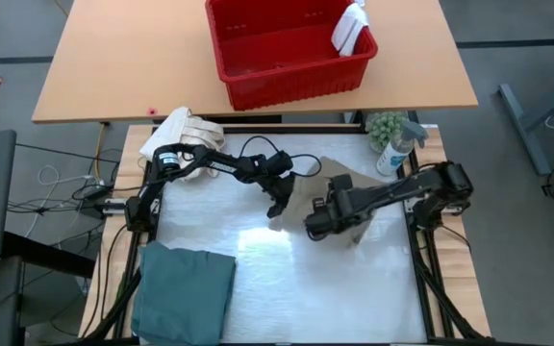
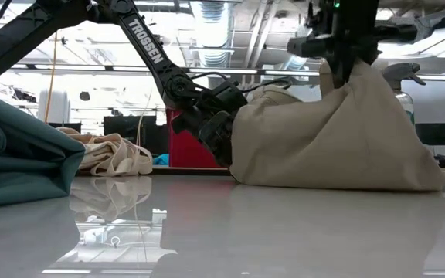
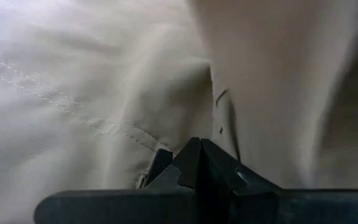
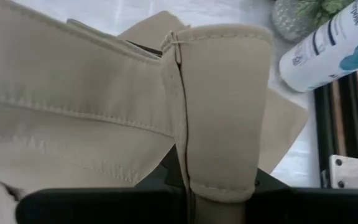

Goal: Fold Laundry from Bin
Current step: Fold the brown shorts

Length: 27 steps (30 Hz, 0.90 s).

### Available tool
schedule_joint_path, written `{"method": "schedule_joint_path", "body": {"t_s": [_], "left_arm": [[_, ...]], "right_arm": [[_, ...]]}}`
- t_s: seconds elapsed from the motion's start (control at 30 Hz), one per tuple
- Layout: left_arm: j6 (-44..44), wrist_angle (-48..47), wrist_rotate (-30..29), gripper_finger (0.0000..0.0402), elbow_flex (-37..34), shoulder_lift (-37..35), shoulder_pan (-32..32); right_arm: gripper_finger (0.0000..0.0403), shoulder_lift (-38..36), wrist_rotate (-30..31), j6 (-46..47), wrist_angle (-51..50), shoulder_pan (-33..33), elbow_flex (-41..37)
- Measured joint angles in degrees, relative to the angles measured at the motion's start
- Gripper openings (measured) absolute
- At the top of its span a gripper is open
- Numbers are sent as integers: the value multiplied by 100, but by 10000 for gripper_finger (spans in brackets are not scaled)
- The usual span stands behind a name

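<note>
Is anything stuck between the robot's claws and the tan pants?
Nothing visible is. The right gripper has its jaws shut on a folded band of the tan trousers, lifting it. The left gripper, jaws shut, is pressed right against the trousers' side, low by the table. No other thing sits in between.

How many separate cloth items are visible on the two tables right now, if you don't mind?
4: teal garment folded at near-left, khaki trousers mid-table, cream canvas bundle at far-left, white cloth on the red bin. More may hide inside.
</note>
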Motion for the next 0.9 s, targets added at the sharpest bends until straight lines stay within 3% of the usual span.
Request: {"method": "schedule_joint_path", "body": {"t_s": [0.53,0.9], "left_arm": [[-127,52,13,0,0,-2,-10],[-168,81,177,0,0,-2,-172]], "right_arm": [[67,-55,70,-347,46,-761,-1117],[66,-52,498,-494,77,-1231,-1461]]}}
